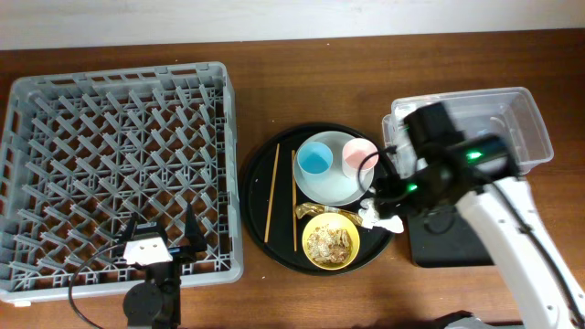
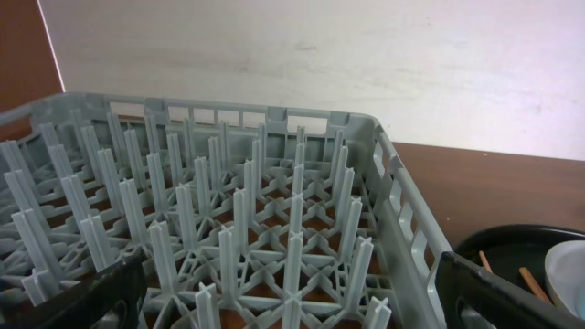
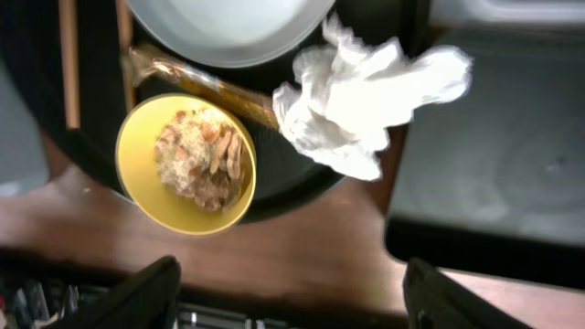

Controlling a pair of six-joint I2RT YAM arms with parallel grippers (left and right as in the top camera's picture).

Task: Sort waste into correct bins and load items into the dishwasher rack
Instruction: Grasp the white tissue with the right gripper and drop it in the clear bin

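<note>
Left pincer (image 2: 288,306): spread wide, low over the dishwasher rack (image 2: 228,183).
Right pincer (image 3: 292,297): spread, hanging above crumpled tissue (image 3: 356,100) beside yellow bowl (image 3: 137,192).

yellow bowl (image 3: 139,178), white tissue (image 3: 356,100), grey rack (image 1: 110,155)

Grey dishwasher rack (image 1: 119,164) is sitting over on the left. Blue cup (image 1: 314,160) and pink cup (image 1: 359,154) are standing upright on the pale plate (image 1: 338,190). Yellow bowl (image 3: 137,187) is holding the food scraps (image 3: 203,157), with the gold wrapper (image 3: 201,82) lying between bowl and plate. Crumpled tissue (image 3: 366,100) is lying right by the black tray (image 1: 457,249), clear tub (image 1: 526,137) sitting behind it.
</note>
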